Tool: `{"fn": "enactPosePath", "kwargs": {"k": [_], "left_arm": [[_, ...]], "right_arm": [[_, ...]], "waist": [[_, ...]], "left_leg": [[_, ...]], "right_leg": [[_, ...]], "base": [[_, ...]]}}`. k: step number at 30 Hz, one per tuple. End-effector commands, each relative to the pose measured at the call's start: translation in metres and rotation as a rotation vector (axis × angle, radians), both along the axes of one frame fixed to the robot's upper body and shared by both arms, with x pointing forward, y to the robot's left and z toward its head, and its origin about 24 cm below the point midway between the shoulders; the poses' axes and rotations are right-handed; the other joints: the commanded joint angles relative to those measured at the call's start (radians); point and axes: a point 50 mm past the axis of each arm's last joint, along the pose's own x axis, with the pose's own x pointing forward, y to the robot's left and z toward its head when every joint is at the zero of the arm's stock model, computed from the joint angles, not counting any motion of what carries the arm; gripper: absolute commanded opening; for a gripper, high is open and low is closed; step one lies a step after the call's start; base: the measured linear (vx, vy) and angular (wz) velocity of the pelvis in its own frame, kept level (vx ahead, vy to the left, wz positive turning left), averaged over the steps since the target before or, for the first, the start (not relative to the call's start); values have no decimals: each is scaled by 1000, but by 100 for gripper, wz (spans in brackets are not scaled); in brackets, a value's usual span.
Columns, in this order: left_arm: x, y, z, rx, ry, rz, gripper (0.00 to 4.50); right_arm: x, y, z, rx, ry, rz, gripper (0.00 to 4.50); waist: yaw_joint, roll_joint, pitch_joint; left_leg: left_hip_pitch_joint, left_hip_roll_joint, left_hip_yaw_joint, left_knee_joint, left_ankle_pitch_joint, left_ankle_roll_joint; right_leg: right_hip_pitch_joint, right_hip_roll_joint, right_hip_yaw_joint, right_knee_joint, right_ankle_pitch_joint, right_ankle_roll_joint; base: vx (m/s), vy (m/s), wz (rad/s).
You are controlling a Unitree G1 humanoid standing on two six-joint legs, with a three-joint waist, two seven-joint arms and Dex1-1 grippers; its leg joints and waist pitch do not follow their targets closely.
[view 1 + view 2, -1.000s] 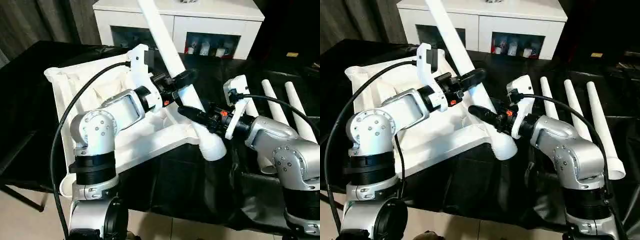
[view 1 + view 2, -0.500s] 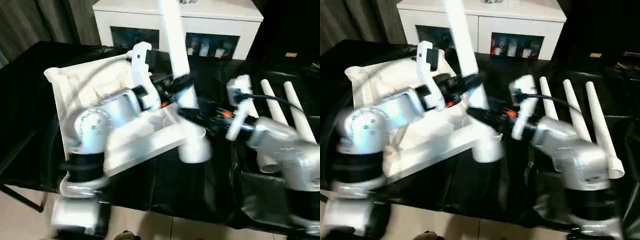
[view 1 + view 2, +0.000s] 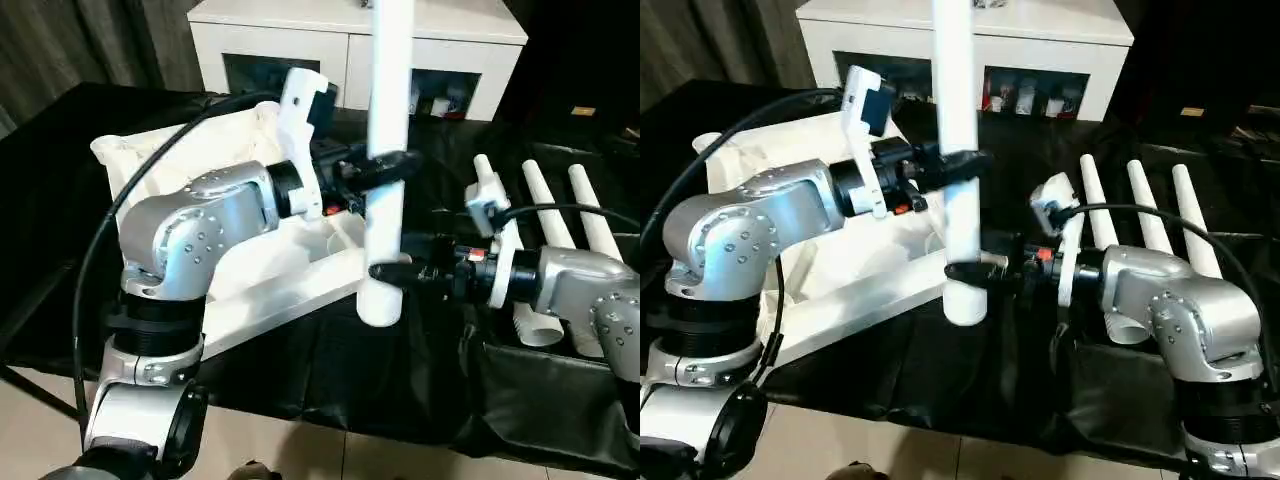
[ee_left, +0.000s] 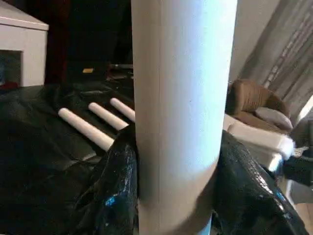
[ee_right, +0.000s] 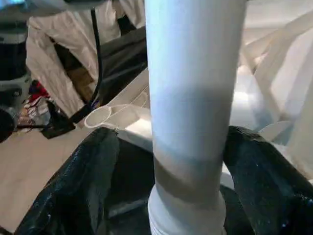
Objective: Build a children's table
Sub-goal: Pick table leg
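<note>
While the tabletop [image 3: 240, 270] lies upside down on the left, the left gripper [image 3: 385, 172] squeezes a leg [image 3: 385, 180] standing straight up at its near right corner. The right gripper [image 3: 395, 272] sits wide around the leg, lower down. Three legs [image 3: 560, 200] lie far right.

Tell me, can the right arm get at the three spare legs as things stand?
Probably yes. The spare legs lie uncovered on the black cloth beside the right arm, nothing on them. But the right gripper is at the upright leg, which the left gripper grips.
</note>
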Motion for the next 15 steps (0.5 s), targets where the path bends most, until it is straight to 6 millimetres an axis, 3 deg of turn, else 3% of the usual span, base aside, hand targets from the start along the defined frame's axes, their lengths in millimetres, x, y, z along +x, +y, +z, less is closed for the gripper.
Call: {"fn": "enactPosePath", "kwargs": {"k": [1,5,6,14,15], "left_arm": [[-5,-4,9,-13,-48,-44,180],[-8,-6,6,12,-62,-80,180],[-9,-6,6,13,-63,-83,180],[-10,-6,6,10,-75,-105,180],[-11,-6,7,10,-77,-117,180]], "right_arm": [[-2,3,-5,-3,25,23,357],[0,4,-4,-2,26,27,357],[0,4,-4,-2,26,29,330],[-1,2,-6,-18,37,50,272],[-1,2,-6,-18,40,54,248]], "waist": [[4,-23,-76],[4,-24,-74],[4,-23,-75],[4,-25,-74],[3,-27,-75]], "left_leg": [[13,61,-21,-63,25,77],[13,61,-21,-65,8,65],[14,61,-22,-66,7,62],[12,60,-21,-66,6,57],[11,59,-21,-66,6,58]], "right_leg": [[61,-86,49,-64,-15,-257],[60,-85,49,-66,-46,-248],[60,-84,49,-65,-45,-247],[61,-84,49,-65,-45,-240],[61,-83,49,-66,-44,-239]], "base": [[0,0,0],[0,0,0],[0,0,0],[0,0,0],[0,0,0]]}}
